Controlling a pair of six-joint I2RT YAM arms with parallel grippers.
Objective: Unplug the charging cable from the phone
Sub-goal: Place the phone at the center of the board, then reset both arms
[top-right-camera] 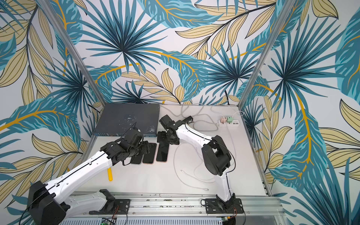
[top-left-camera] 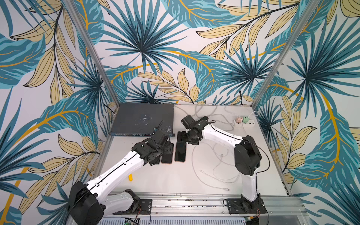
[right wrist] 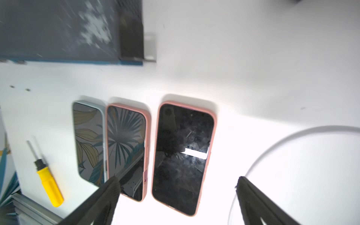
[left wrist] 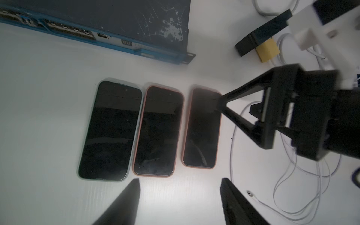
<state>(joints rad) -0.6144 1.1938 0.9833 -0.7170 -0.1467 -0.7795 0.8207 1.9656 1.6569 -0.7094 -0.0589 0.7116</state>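
Left wrist view: a pink-cased, dark-screened phone (left wrist: pixel 201 128) lies flat on the white worktop (left wrist: pixel 48 116), beside two more phones (left wrist: pixel 111 130). Loose white charging cable (left wrist: pixel 231 155) curls just beside it, a connector end (left wrist: pixel 249 192) lying free on the worktop. Left end effector (left wrist: pixel 181 194) and right end effector (right wrist: pixel 175 187) both stand open, holding nothing.

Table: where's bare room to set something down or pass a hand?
Best patch: bare table between the phones, the screwdriver, the loose cables and the front rail. A smaller strip lies before the network switch, beside the left arm. Crowded: around those cables and by the power strip.
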